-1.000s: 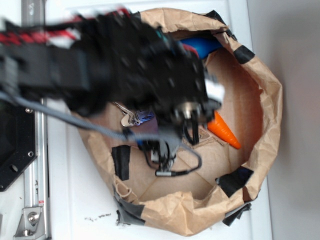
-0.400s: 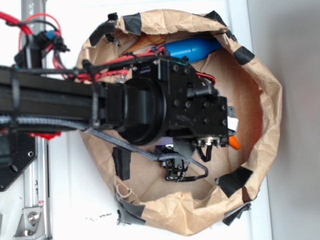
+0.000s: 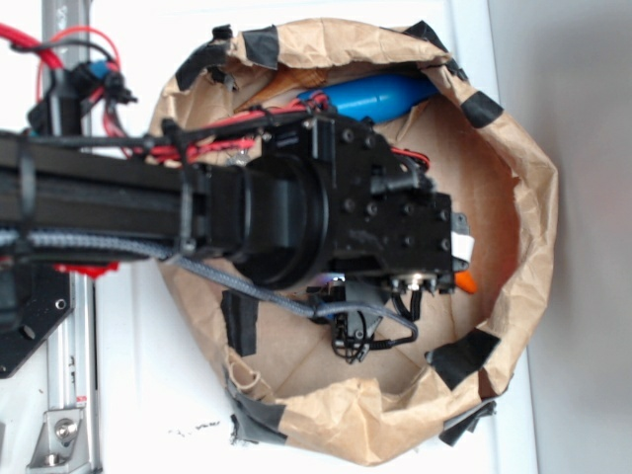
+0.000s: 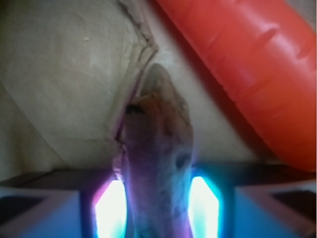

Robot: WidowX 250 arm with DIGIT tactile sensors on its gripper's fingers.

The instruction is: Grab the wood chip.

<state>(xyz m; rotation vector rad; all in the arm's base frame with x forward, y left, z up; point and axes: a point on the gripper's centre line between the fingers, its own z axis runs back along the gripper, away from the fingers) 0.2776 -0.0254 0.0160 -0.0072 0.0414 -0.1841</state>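
Since the earlier exterior frames your arm has stopped sweeping and settled lower and a touch further over the bag floor, so that more of the carrot is now hidden under the wrist. From the wrist camera, the wood chip [image 4: 158, 163] lies straight ahead between the two fingers of the pincer [image 4: 157, 208], its tapered tip pointing away from you and its rough grey-brown body running back between the lit pads [image 4: 110, 208]. Your jaws look closed against both flanks of the chip, or very nearly, though I cannot tell whether they bear on it firmly. Squeeze fully before lifting, and rise straight up. Just right of the pincer and ahead lies the orange carrot [image 4: 247, 74], close to the chip but apart from it; keep clear of it as you lift. Left of the chip's tip a torn flap of brown paper [image 4: 133, 54] lies on the floor of the brown paper bag [image 3: 494, 128], and its edge may catch. The blue object [image 3: 380, 96] sits well away.
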